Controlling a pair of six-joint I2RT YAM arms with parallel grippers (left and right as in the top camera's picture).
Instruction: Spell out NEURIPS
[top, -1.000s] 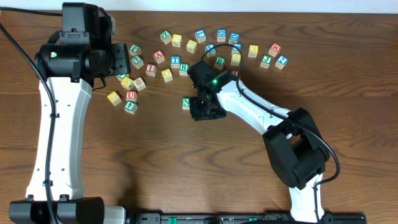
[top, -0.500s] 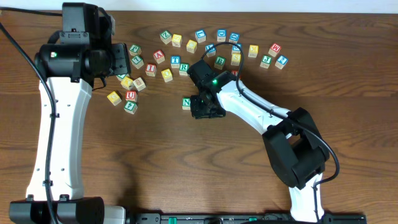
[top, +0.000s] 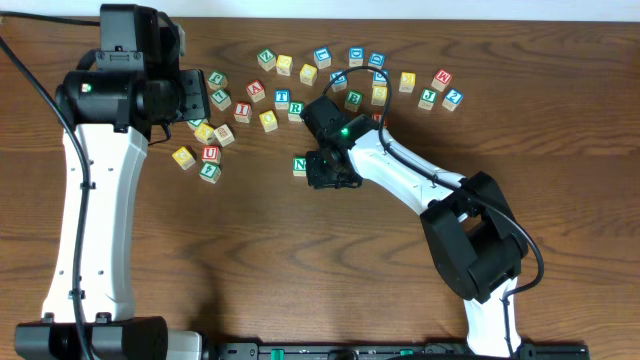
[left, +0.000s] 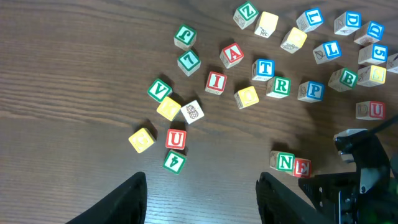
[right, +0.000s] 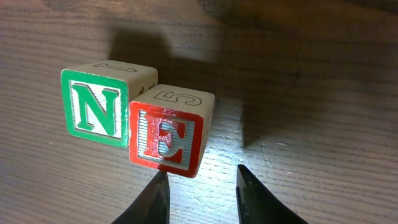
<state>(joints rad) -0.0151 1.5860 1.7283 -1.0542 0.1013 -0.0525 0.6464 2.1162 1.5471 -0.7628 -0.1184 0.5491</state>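
Just beyond the released, empty right pincer (right: 200, 182): N cube (right: 98, 104) against E cube (right: 166, 135), row crosswise; letters upright

Dark wooden table (left: 74, 68) bearing scattered spare cubes (left: 328, 51): green Z (left: 247, 12) toward the far edge, red A (left: 232, 55) and blue T (left: 264, 68) near each other, green V (left: 159, 90) further left, red W (top: 442, 77) far right.

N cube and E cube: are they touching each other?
Touching. The right wrist view shows the E cube pressed against the N cube, no gap between them.
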